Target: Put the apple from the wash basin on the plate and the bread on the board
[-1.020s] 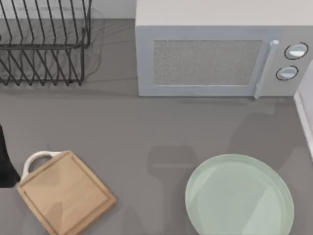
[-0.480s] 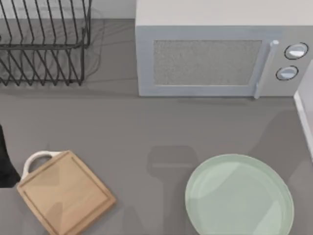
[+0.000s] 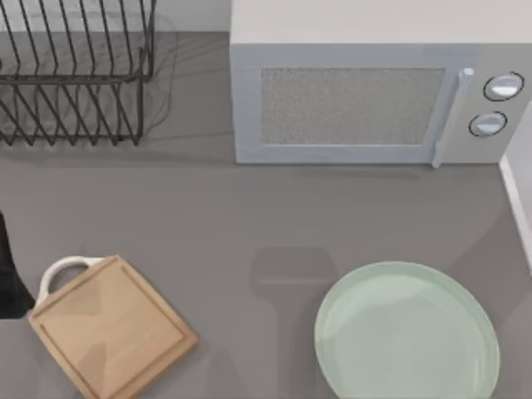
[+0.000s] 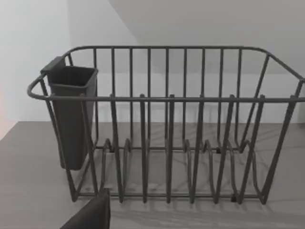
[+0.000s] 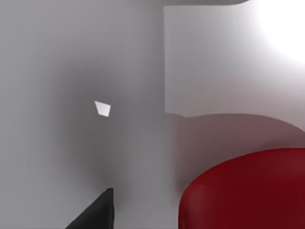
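We open on the wide grey tabletop (image 3: 208,224), and at its back sits the biggest thing on it, a boxy pale grey microwave oven (image 3: 366,91) with two round dials. Over on the left rear stands the black wire dish rack (image 3: 75,75), and our left wrist camera is staring straight at it, a dark cutlery cup (image 4: 71,114) hooked on one end. A dark finger tip of our left end effector (image 4: 90,214) pokes into the edge of that view; whether it is open or closed, we cannot tell.

Next down in size: the large round pale mint-green plate with a raised rim (image 3: 407,332), front right, and bare. Then the light wooden rectangular cutting board with a white loop handle (image 3: 112,324), front left, also bare.

And the smallest player: the glossy red apple (image 5: 248,191), looming close in our right wrist view against pale walls that we take for the wash basin (image 5: 95,71). A dark finger tip of our right end effector (image 5: 95,212) sits just beside the fruit; again we cannot tell how its fingers stand, or whether they touch the apple.

So, as we judge it, nothing is delivered. The apple has yet to reach the plate, and the bread's whole trip to the board remains.
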